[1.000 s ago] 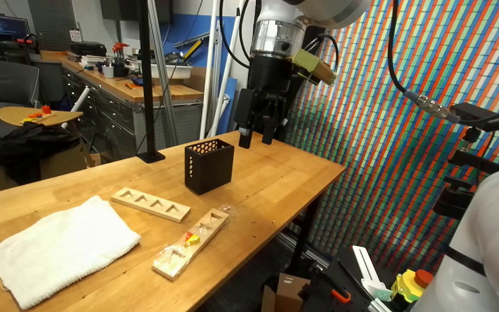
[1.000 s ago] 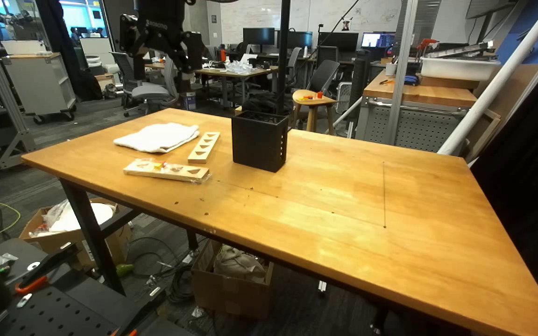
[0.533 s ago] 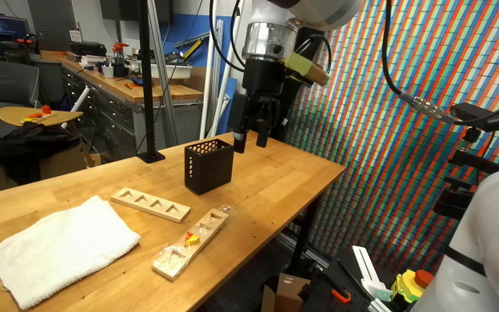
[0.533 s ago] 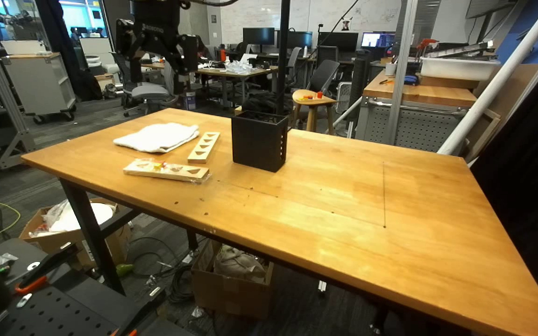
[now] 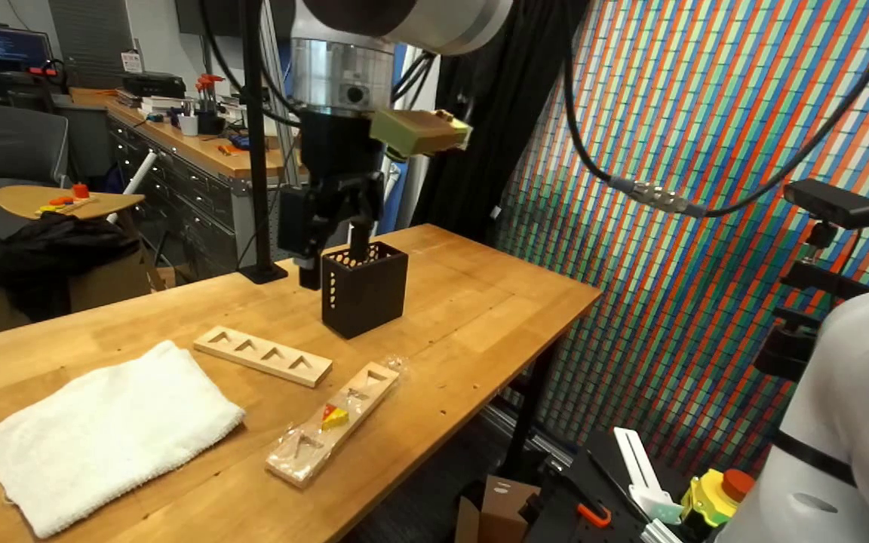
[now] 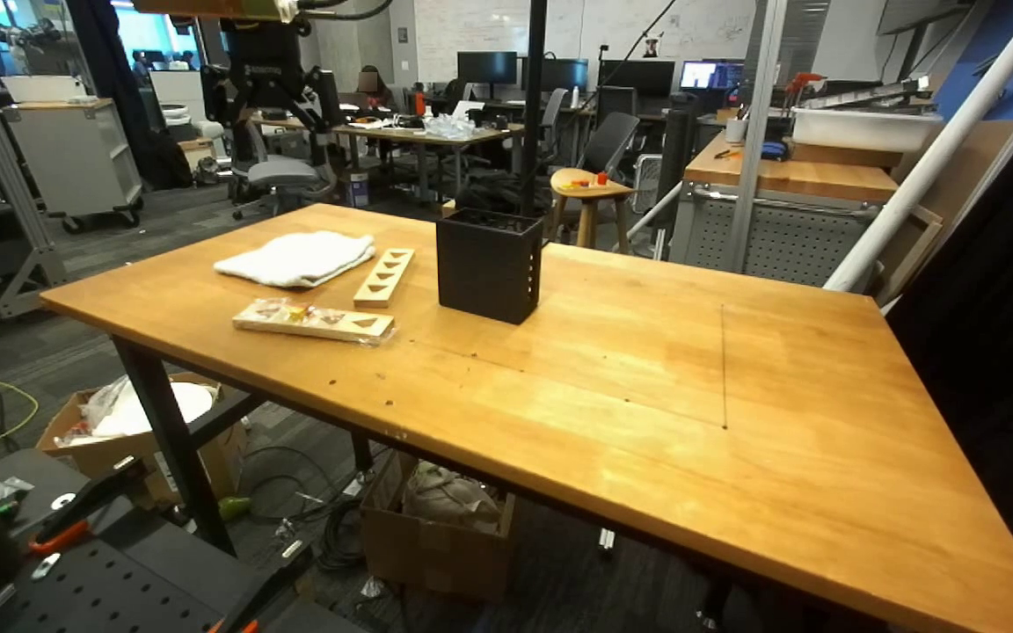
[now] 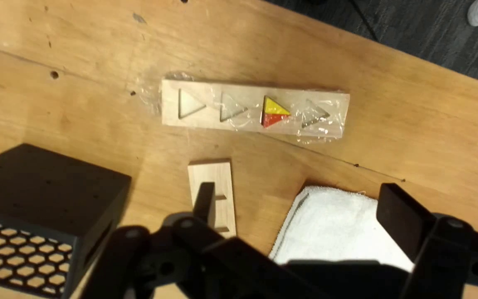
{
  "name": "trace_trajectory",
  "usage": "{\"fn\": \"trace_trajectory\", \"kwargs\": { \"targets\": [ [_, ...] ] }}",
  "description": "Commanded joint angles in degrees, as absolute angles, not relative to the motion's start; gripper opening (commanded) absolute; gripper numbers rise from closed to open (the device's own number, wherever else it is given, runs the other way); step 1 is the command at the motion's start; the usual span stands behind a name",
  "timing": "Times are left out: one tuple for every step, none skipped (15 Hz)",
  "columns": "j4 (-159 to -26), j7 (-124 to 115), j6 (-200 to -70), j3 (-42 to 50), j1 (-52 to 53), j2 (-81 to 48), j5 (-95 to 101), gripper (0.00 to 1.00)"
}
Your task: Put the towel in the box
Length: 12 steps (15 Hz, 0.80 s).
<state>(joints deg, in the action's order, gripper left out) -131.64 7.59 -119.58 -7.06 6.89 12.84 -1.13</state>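
The white folded towel (image 5: 114,434) lies flat on the table, also seen in an exterior view (image 6: 295,259) and in the wrist view (image 7: 338,232). The black box (image 5: 366,298) stands upright with an open top and honeycomb holes; it shows in an exterior view (image 6: 484,268) and at the lower left of the wrist view (image 7: 44,187). My gripper (image 5: 335,259) is open and empty, high above the table; an exterior view also shows it (image 6: 280,154). In the wrist view the gripper (image 7: 299,201) has its fingers wide apart, with part of the towel showing between them, below.
A wooden block with triangular slots (image 5: 262,356) lies between towel and box. A similar block in clear wrap (image 5: 333,422), with red and yellow pieces, lies near the table edge. A black post (image 5: 256,151) stands at the table's far edge.
My gripper has moved left in an exterior view, from right of the box to overlapping its left side, and slightly left in both exterior views. It stays open. Towel, box and blocks have not moved.
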Motion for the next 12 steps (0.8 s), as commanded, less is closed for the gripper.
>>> {"fn": "trace_trajectory", "kwargs": {
  "targets": [
    [-123.4, 4.4, -122.4, -9.7, 8.4, 4.4, 2.9, 1.0],
    [-121.3, 3.6, -123.2, -10.4, 8.8, 2.1, 4.2, 1.0],
    [-119.4, 3.0, -123.7, -11.0, 9.2, 0.3, 5.2, 1.0],
    [-117.5, 2.4, -124.5, -11.5, 9.7, -1.6, 6.3, 1.0],
    [-116.0, 1.8, -125.3, -11.8, 10.2, -3.3, 7.3, 1.0],
    [-114.4, 0.8, -126.4, -12.0, 10.7, -5.0, 8.3, 1.0],
    [-113.2, 0.1, -127.8, -12.2, 11.3, -6.4, 9.0, 1.0],
    [-112.0, -0.3, -129.2, -12.3, 11.8, -8.1, 9.1, 1.0],
    [-110.6, -0.5, -130.7, -12.3, 12.3, -10.2, 9.5, 1.0],
    [-109.4, -0.5, -131.3, -12.3, 12.8, -11.8, 9.7, 1.0],
    [-108.2, -0.4, -132.0, -12.3, 13.4, -13.6, 9.9, 1.0],
    [-107.0, -0.1, -132.5, -12.3, 14.0, -15.5, 10.1, 1.0]
  ]
}}
